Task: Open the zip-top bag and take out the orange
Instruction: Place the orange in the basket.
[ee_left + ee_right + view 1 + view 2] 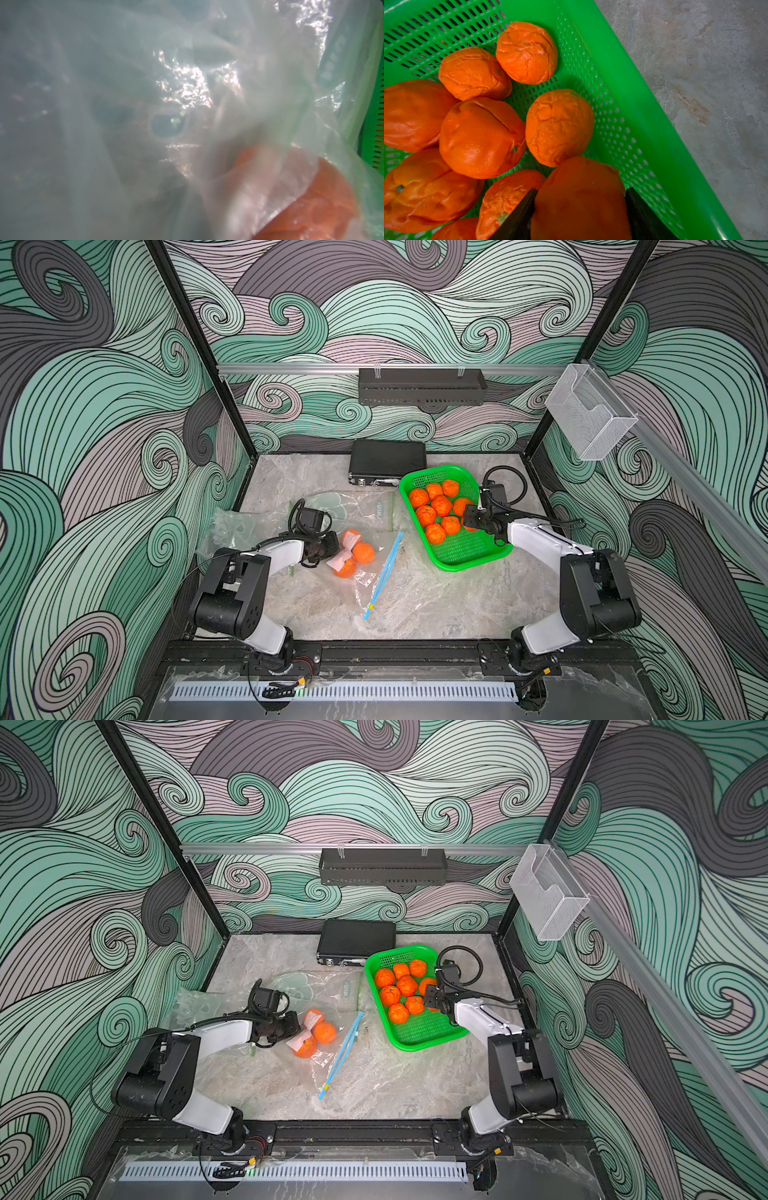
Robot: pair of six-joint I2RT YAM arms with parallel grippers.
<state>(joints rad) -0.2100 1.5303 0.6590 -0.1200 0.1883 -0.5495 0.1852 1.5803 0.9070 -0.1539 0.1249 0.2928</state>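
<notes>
While the right gripper [581, 189] pinches one orange [581, 209] between its jaws above the green basket [643, 108], that orange hangs just over the pile of loose oranges [481, 137] at the far end of the basket. The left gripper [331, 546] has its jaws pressed together, apparently on the closed end of the clear bag [370, 576]; film covers most of the left wrist view. Three bagged oranges [364, 552] lie inside the bag on the table [436, 614], near the blue zip strip [384, 572], whose two tracks appear parted. Judged hazards are as follows. A release from this height can bounce the orange off the pile and over the basket's low rim. Excess squeeze can dent its soft, wrinkled skin. A lift or tug by the left gripper can tip the bagged oranges out through the mouth, and they can roll across the table. Thin film can slip from the jaws, letting the bag collapse over its own opening.
</notes>
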